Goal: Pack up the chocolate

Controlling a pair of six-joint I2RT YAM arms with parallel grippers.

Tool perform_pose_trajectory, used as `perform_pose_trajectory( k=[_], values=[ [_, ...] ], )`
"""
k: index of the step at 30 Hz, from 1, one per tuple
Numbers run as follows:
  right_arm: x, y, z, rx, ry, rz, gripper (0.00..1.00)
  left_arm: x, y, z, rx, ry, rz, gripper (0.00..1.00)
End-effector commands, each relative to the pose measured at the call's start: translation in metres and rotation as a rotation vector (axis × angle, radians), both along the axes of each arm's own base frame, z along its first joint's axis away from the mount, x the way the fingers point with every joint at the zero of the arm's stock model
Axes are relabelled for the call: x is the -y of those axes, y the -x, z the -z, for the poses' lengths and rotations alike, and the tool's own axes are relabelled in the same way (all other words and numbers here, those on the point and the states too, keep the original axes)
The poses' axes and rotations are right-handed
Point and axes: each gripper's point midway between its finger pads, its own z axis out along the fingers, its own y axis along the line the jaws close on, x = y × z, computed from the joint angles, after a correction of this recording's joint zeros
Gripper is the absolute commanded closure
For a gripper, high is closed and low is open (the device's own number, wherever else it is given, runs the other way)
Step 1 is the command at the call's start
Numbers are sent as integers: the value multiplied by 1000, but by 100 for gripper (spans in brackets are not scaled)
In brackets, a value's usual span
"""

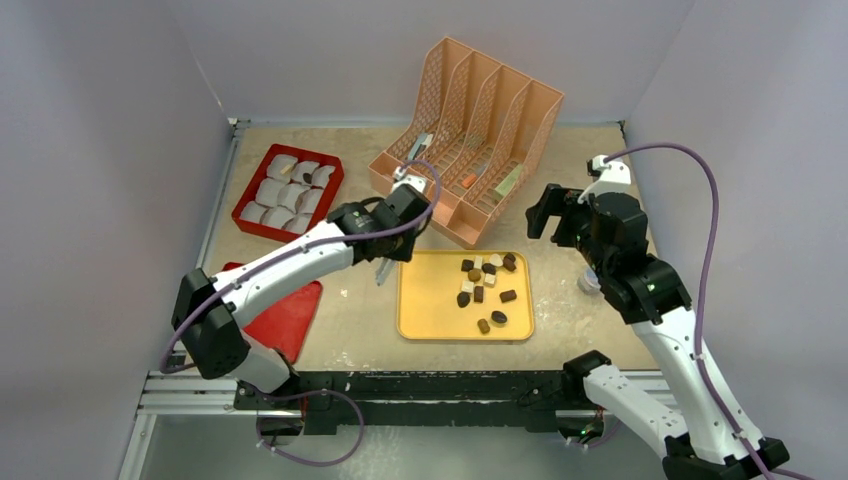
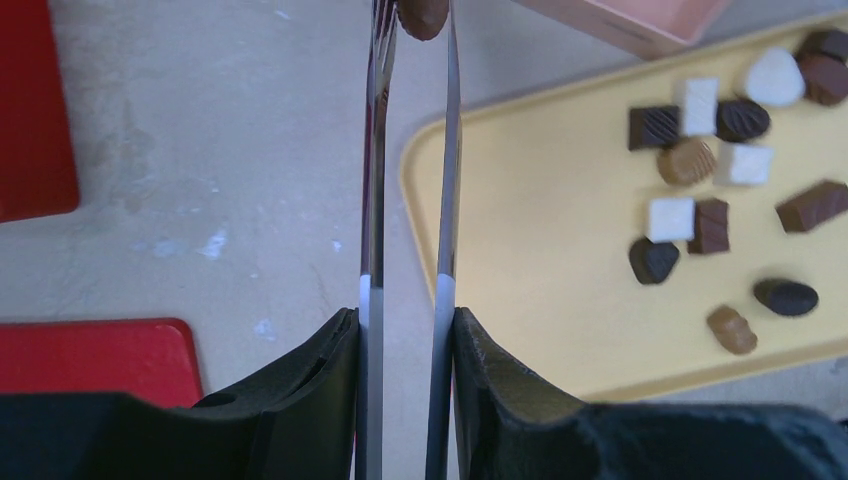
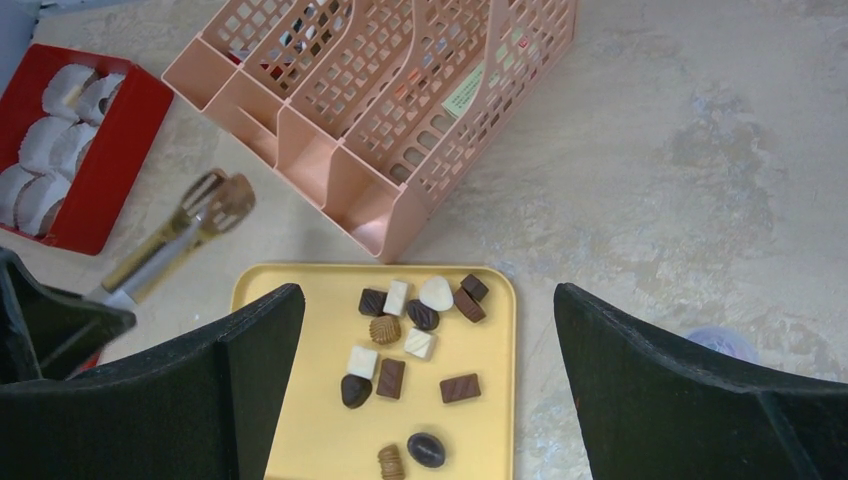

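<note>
While my left fingers (image 1: 390,250) clamp the tongs (image 2: 447,150), one brown chocolate (image 2: 422,14) sits pinched at their tips, just left of the tray.
The yellow tray (image 1: 420,322), centre frame, keeps the loose chocolates (image 1: 485,280) within the tongs' reach. The red box (image 1: 300,150) of white liners at upper left is, I judge, their destination. My right fingers (image 1: 545,212) hang wide apart at centre right, holding nothing. The pieces are dark, caramel and cream: ovals, squares, bars.

place: robot lab cell | cues: plain grey walls (image 1: 100,150) — 2 bench-bolted arms (image 1: 300,255)
</note>
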Motion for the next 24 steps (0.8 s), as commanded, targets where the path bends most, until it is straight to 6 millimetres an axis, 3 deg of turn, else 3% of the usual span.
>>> perform_pose_trajectory(
  k=[1, 8, 13, 18, 22, 24],
  values=[
    [-3, -3, -10, 46, -33, -2, 3, -36, -36, -45, 108, 58, -135, 87],
    [-4, -2, -6, 33, -33, -8, 3, -94, -68, -71, 147, 83, -299, 86],
    [-3, 0, -5, 27, -19, -15, 3, -146, -88, -76, 148, 92, -437, 86],
    [-5, -3, -5, 21, -13, -22, 3, -203, -100, -73, 139, 104, -598, 86],
    [-5, -5, -3, 17, -2, -22, 3, -228, -101, -61, 100, 125, -652, 86],
    [-5, -6, -1, 13, 2, -24, 3, -229, -99, -56, 82, 127, -650, 85]
  ],
)
